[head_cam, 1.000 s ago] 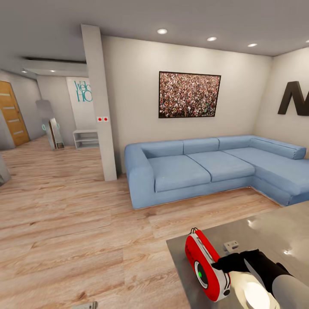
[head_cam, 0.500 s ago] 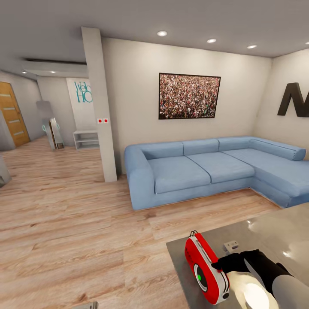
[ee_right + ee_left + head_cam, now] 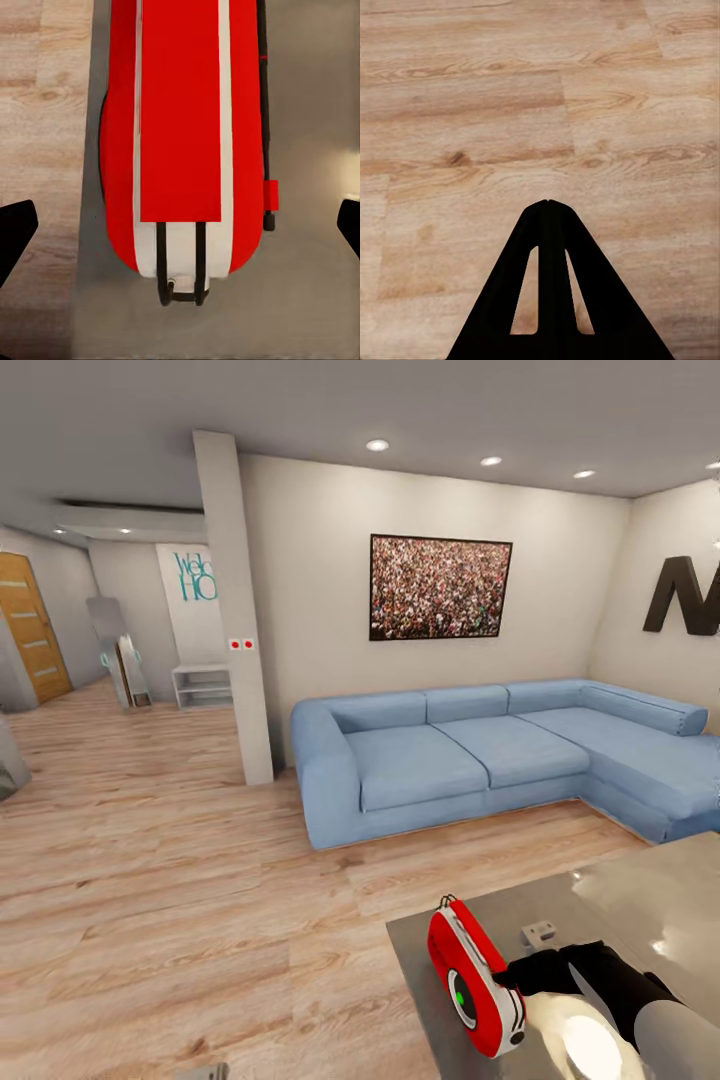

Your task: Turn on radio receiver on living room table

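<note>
While the right gripper [image 3: 180, 225] sat spread wide just behind the radio receiver [image 3: 474, 978] on the table [image 3: 600, 905], the left gripper [image 3: 549, 217] was pressed together, and the switching-on seemingly was done.

Red rounded radio receiver [image 3: 475, 980] upright near the glossy grey table's [image 3: 620, 900] edge, right gripper's [image 3: 180, 229] black fingertips spread wide on either side with bare tabletop between, small grey block [image 3: 539, 934] just behind, open wood floor [image 3: 472, 112] under the left gripper [image 3: 547, 206]
</note>
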### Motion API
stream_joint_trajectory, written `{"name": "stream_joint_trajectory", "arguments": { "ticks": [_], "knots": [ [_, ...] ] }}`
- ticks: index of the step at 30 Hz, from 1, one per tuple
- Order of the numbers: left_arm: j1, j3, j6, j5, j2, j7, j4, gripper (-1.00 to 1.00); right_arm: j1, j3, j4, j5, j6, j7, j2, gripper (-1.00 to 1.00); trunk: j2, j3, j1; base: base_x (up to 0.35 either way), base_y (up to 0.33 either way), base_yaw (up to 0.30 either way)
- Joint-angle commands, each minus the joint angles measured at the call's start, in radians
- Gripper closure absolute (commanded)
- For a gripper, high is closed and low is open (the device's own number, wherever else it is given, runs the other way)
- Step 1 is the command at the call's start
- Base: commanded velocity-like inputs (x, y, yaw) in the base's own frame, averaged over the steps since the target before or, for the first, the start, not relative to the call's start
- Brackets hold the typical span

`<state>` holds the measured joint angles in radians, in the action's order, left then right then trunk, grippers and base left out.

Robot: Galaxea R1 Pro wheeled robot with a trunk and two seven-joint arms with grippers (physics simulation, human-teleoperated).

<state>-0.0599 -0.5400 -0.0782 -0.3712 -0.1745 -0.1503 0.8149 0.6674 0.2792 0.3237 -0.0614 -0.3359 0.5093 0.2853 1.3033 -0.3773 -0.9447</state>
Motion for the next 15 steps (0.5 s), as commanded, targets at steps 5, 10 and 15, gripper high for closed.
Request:
{"name": "stream_joint_trajectory", "arguments": {
  "ticks": [5, 10, 15],
  "knots": [
    [0.000, 0.000, 0.000, 0.000, 0.000, 0.001, -0.001, 1.00, 0.000, 0.000, 0.000, 0.000, 0.000, 0.000, 0.000, -1.00, -0.035, 0.016, 0.019, -0.330, -0.064, 0.000],
    [0.000, 0.000, 0.000, 0.000, 0.000, 0.001, -0.002, 1.00, 0.000, 0.000, 0.000, 0.000, 0.000, 0.000, 0.000, -1.00, -0.070, 0.031, 0.039, -0.333, -0.096, 0.000],
    [0.000, 0.000, 0.000, 0.000, 0.000, 0.001, -0.002, 1.00, 0.000, 0.000, 0.000, 0.000, 0.000, 0.000, 0.000, -1.00, -0.105, 0.047, 0.058, -0.157, -0.054, 0.000]
  ]
}}
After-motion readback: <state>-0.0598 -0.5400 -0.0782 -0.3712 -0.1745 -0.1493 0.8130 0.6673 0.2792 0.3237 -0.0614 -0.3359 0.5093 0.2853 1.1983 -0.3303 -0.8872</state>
